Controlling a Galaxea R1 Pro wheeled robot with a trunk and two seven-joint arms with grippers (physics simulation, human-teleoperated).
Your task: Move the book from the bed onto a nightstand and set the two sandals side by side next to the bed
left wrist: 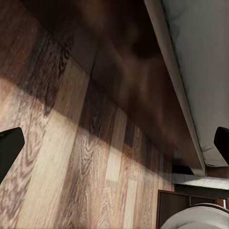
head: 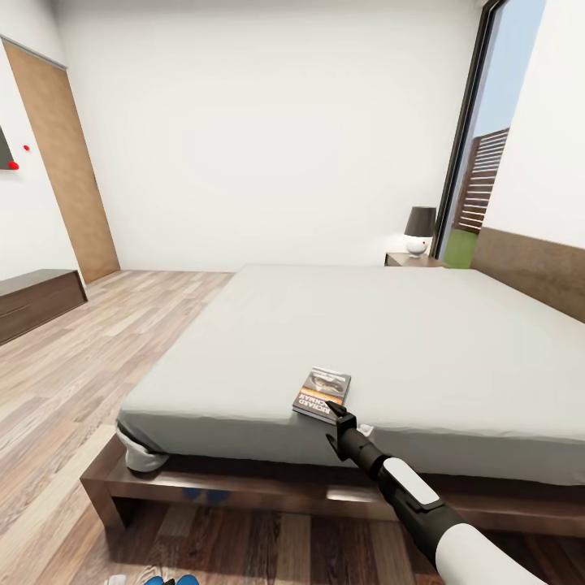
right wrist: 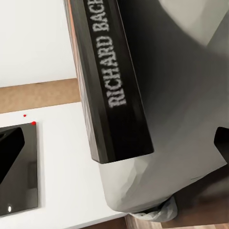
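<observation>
Your right claw (head: 337,420) is sitting spread at the book (head: 322,393), which is lying on the bed's (head: 390,341) grey mattress edge just ahead; plank floor (head: 73,382) is lying below, a nightstand (head: 413,259) far beyond.

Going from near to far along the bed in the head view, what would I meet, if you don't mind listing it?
Right claw → book → bare grey mattress → nightstand with its black-shaded lamp → white wall.
</observation>
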